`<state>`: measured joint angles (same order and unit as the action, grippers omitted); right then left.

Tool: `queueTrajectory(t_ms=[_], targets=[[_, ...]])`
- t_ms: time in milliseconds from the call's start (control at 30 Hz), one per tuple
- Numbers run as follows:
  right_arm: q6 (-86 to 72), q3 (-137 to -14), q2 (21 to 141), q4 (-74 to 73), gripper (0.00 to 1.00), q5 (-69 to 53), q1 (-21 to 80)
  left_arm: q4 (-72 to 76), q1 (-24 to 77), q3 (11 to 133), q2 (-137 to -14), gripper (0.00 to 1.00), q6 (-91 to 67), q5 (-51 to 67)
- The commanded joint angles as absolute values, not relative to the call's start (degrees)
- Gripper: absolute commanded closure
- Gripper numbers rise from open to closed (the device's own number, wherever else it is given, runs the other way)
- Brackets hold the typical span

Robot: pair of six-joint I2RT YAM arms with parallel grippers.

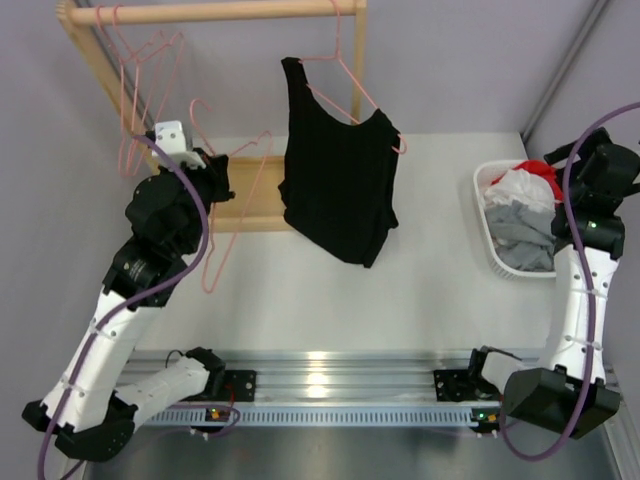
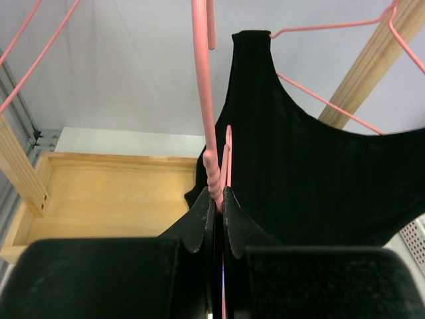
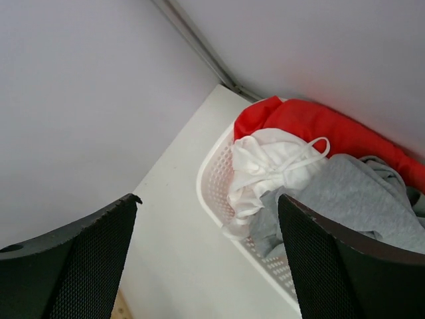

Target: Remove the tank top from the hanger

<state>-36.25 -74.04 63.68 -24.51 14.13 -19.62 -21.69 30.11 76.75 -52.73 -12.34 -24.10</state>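
At the far left, spare hangers (image 1: 135,90) hang on the wooden rail (image 1: 220,12). Just right of them, the left gripper (image 2: 218,199) has its fingers pressed together on the twisted neck of an empty pink hanger (image 2: 202,86), which appears to be off the rail and carries no garment. Further right, near the right end of the rail, the black tank top (image 1: 338,180) hangs from its own hanger (image 1: 337,40). That hanger sits tilted, with one strap high on the left and the other shoulder lower on the right, and both still look threaded on the wire. At the far right, the right gripper (image 3: 206,219) is spread wide and holds nothing, hovering over the laundry basket (image 1: 482,210) of red, white and grey clothes, well apart from the tank top. By my reading a garment is already off the held hanger and in the basket, but the black tank top's removal has not begun: neither gripper touches the garment, and both straps remain to be slipped off.
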Motion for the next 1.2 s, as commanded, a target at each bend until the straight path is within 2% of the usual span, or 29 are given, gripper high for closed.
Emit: queueTrajectory(t_ms=[0, 133, 233, 333, 367, 467, 567, 733, 1000, 1167], targets=[[-35.25, -75.94, 60.91, -25.58, 0.16, 9.58, -19.16, -20.04, 30.15, 83.22, -56.59, 1.0, -9.15, -26.89], [-33.76, -76.9, 60.29, -25.58, 0.15, 5.99, -19.07, -20.04, 30.06, 91.04, -62.13, 1.0, -5.72, -28.3], [-31.82, -78.13, 60.99, -25.31, 0.14, 0.19, -19.07, -20.04, 28.48, 97.37, -66.96, 1.0, -3.6, -24.1], [-31.55, -78.14, 60.91, -23.56, 0.12, -5.0, -18.98, -20.13, 23.05, 102.99, -71.27, 1.0, -6.05, -16.11], [-31.64, -77.79, 60.39, -22.86, 0.12, -5.71, -18.81, -20.04, 18.24, 104.23, -73.37, 1.0, -8.67, -10.34], [-31.55, -78.13, 59.59, -21.1, 0.11, -7.29, -18.72, -20.04, 10.14, 109.76, -77.94, 1.0, -13.52, -2.92], [-30.94, -79.62, 59.68, -21.09, 0.1, -7.91, -18.63, -19.95, 8.79, 115.82, -82.42, 1.0, -11.96, -2.46], [-30.76, -80.86, 59.68, -21.09, 0.1, -9.14, -18.63, -19.86, 4.58, 125.31, -89.63, 1.0, -13.52, 5.61], [-30.15, -81.74, 59.68, -20.83, 0.09, -9.67, -18.63, -19.34, 0.44, 133.5, -97.37, 1.0, -15.9, 9.84], [-29.88, -82.35, 59.85, -20.83, 0.09, -9.93, -18.63, -18.11, -3.78, 134.39, -100.11, 1.0, -19.33, 13.54]])
